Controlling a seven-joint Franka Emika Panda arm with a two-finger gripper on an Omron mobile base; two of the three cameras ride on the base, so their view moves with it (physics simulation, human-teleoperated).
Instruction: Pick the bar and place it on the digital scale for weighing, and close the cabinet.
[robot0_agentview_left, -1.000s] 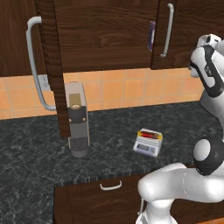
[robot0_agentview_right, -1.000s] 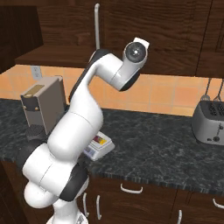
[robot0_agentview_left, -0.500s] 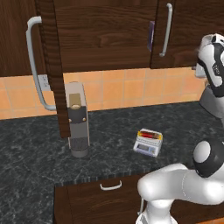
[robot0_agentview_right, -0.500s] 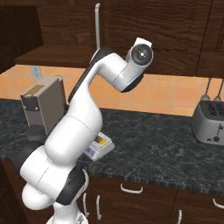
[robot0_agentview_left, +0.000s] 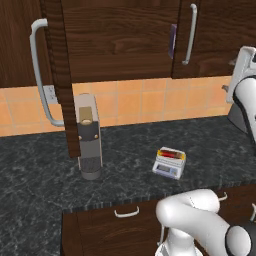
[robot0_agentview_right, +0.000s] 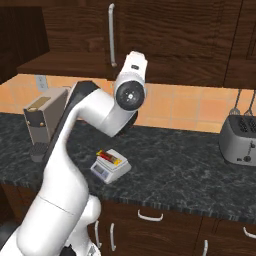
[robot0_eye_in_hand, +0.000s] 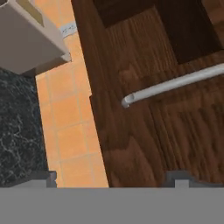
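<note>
The red bar (robot0_agentview_left: 170, 153) with its yellow end lies flat on the light-grey digital scale (robot0_agentview_left: 168, 166), which stands on the dark counter; the same bar (robot0_agentview_right: 110, 158) and scale (robot0_agentview_right: 106, 170) sit just left of my arm. The dark-brown cabinet (robot0_agentview_left: 120, 40) has its left door (robot0_agentview_left: 60, 75) swung out edge-on, and a right door (robot0_agentview_left: 200, 35) slightly ajar. My gripper (robot0_eye_in_hand: 113, 179) is open, empty and raised close to the cabinet wood (robot0_eye_in_hand: 144, 131), under a grey bar handle (robot0_eye_in_hand: 175, 85).
A tall grey coffee machine (robot0_agentview_left: 89, 140) stands under the open door. A purple box (robot0_agentview_left: 172, 41) shows in the gap beside the right door. A toaster (robot0_agentview_right: 240, 140) sits at the counter's right end. Drawers (robot0_agentview_left: 125, 214) run below the counter edge.
My wrist has swung down, closer to the cabinet, and the fingers have spread wider. The bar has stayed on the scale.
</note>
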